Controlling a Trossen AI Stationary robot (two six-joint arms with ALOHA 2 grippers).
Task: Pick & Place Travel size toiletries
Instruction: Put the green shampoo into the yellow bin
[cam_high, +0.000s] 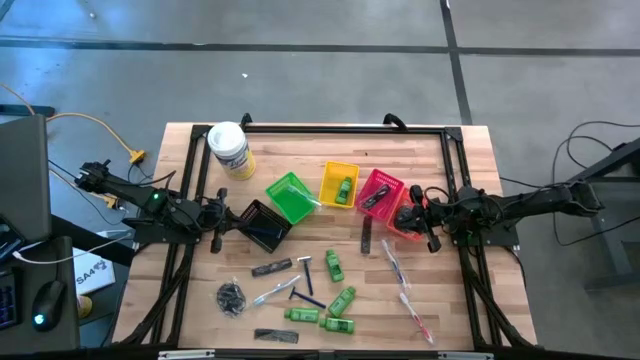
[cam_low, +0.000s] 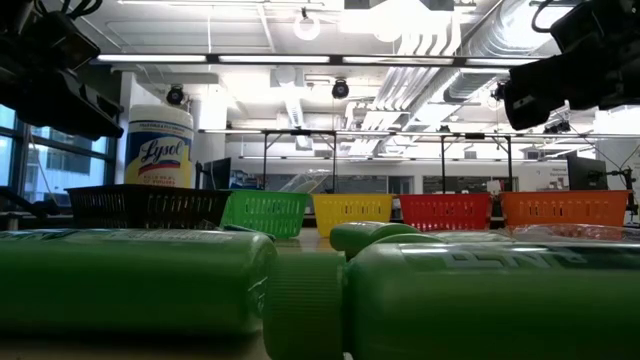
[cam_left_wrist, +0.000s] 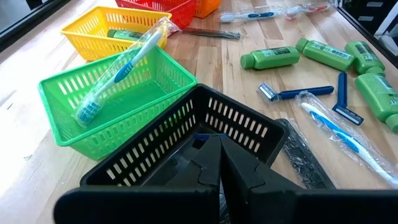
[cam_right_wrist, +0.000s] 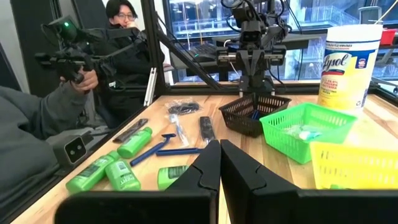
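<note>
Bare wood lies open along the tabletop (cam_high: 455, 160)'s far edge, broken only by the white-lidded tub (cam_high: 231, 150) at the far left corner. A row of baskets (cam_high: 338, 186) bars the middle between the two arms. Toward the near edge, scattered green bottles (cam_high: 334, 265), razors (cam_high: 305, 275) and toothbrushes (cam_high: 405, 290) leave narrow gaps.

Baskets (cam_high: 339, 184) sat in a row beside the Lysol tub (cam_high: 230, 149); a toothbrush (cam_left_wrist: 118, 68) lay in one, bottles (cam_high: 334, 265), razors (cam_high: 306, 274) and combs (cam_high: 367, 238) scattered nearer than the tub.
</note>
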